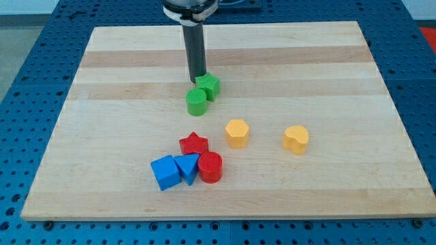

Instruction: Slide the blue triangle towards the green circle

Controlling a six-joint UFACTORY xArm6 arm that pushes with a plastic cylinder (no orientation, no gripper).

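Note:
The blue triangle [187, 167] lies near the view's bottom, wedged between a blue cube [165, 172] on its left and a red cylinder [210, 167] on its right, with a red star [194, 144] just above it. The green circle [197, 101] sits at the board's middle, touching a green block [209, 87] to its upper right. My tip [197, 78] is just above the green circle and beside the green block's left edge, far from the blue triangle.
A yellow hexagonal block [237, 133] lies right of the red star. A yellow heart-like block [296, 139] lies further right. The wooden board [327, 68] rests on a blue perforated table [27, 54].

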